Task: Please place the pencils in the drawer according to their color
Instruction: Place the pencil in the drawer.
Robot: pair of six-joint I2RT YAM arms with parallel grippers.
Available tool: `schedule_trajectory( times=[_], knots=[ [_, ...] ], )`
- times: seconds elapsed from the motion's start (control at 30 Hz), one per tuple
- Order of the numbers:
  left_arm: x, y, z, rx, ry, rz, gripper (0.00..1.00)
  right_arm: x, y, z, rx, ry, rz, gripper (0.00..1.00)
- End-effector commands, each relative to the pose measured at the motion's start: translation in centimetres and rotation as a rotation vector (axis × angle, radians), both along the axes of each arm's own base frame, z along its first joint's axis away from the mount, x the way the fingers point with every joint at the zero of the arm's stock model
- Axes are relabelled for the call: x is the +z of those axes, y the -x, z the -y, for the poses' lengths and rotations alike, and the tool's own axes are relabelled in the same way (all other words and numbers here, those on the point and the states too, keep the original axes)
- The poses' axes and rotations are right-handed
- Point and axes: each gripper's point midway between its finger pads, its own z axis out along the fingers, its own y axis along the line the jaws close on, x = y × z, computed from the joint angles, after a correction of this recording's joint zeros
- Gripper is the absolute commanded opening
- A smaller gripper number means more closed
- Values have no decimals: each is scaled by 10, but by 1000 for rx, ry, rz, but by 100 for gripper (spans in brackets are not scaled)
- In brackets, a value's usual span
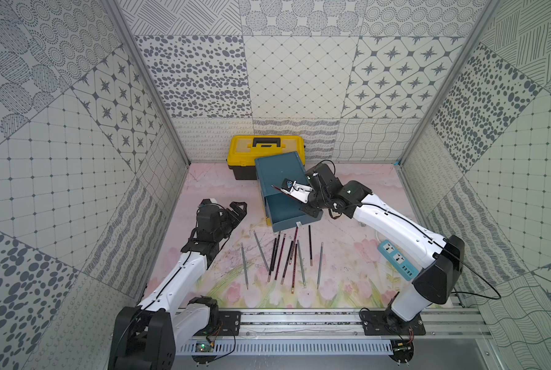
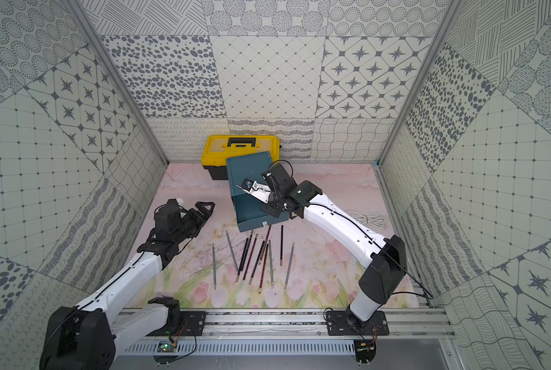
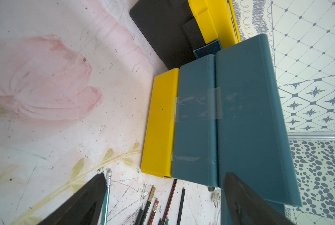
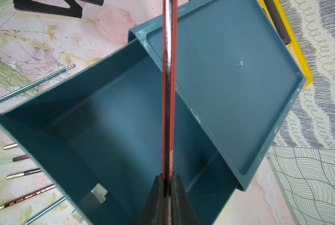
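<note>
The left gripper (image 1: 240,211) stands over the floral mat (image 1: 341,278) with its fingers spread wide and nothing between them. The side of the teal drawer cabinet (image 1: 279,169) is just ahead of its fingertips, not touching them. To its right and nearer the robot lie the loose pencils (image 1: 287,261) in a rough fan. Eleven can be counted: four are grey-green and the other seven black or red-striped, and some of them touch or cross. The one cabinet has three drawers, two teal above a yellow bottom drawer (image 3: 160,120). The open top drawer (image 4: 123,126) is pulled out directly beneath the right gripper (image 4: 167,176). That gripper pinches one red-and-black striped pencil (image 4: 168,87), whose shaft reaches past the fingertips over the drawer and the cabinet top. One yellow toolbox (image 1: 266,147) sits right behind the cabinet, beyond the fingertips. One blue power strip (image 1: 397,260) lies well behind this gripper, beside its arm.
</note>
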Motion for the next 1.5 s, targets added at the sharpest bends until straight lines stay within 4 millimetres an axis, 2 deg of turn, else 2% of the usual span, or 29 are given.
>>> schedule_trajectory(
  times=[0.0,0.1,0.2,0.4,0.6,0.77,0.87,0.97,1.13,1.3,1.47],
  knots=[
    [9,-2,-1,-5,-5,28,99,-7,-3,-8,8,0,1,21],
    [10,-2,-1,-5,-7,28,99,-6,-3,-10,1,-1,6,29],
    [11,-1,-1,-5,-7,30,99,0,-3,-10,-7,-15,19,31],
    [12,0,-1,-8,-11,33,99,37,-2,-5,-82,-121,55,31],
    [14,1,-3,0,-20,37,99,75,1,19,-274,-281,84,37],
    [16,2,-3,-2,-22,42,99,84,10,48,-436,-374,70,38],
    [20,1,0,-18,-16,50,99,85,27,53,-437,-427,25,38],
    [22,1,3,-37,-13,47,99,81,46,37,-362,-447,-50,39],
    [20,2,2,-28,-9,39,99,61,67,-7,-232,-314,-67,43],
    [14,5,-1,-10,-20,16,99,43,69,-53,-166,-175,-46,49],
    [13,5,-1,-11,-16,17,99,28,62,-82,-156,-86,-30,59]
  ],
)
